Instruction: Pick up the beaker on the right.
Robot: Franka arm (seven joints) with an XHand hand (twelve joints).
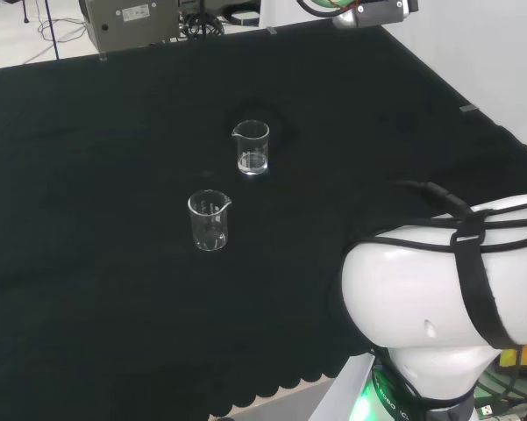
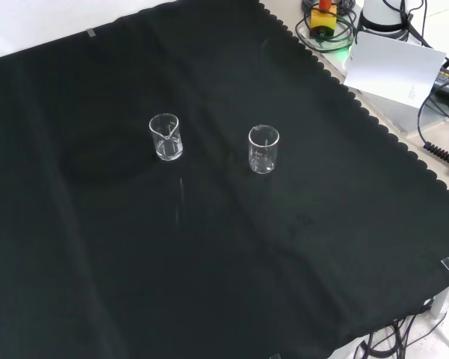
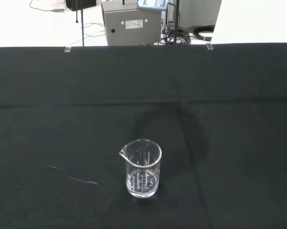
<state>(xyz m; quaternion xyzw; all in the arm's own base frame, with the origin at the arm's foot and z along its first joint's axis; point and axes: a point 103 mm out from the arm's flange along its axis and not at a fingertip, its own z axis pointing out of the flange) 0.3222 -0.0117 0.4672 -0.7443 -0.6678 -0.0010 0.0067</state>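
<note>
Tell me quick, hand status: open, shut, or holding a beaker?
Hand: cannot be told from these pictures. Both beakers, one and the other, stand upright on the black cloth with nothing touching them, so neither is held.

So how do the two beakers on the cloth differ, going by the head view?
The right beaker stands farther from the camera in the head view; the left beaker stands nearer. The right beaker's spout points to the view's left, the left beaker's to the view's right. In the front view the right beaker sits left of the left beaker. Both are small, clear, upright, look empty, and stand apart on the black cloth.
</note>
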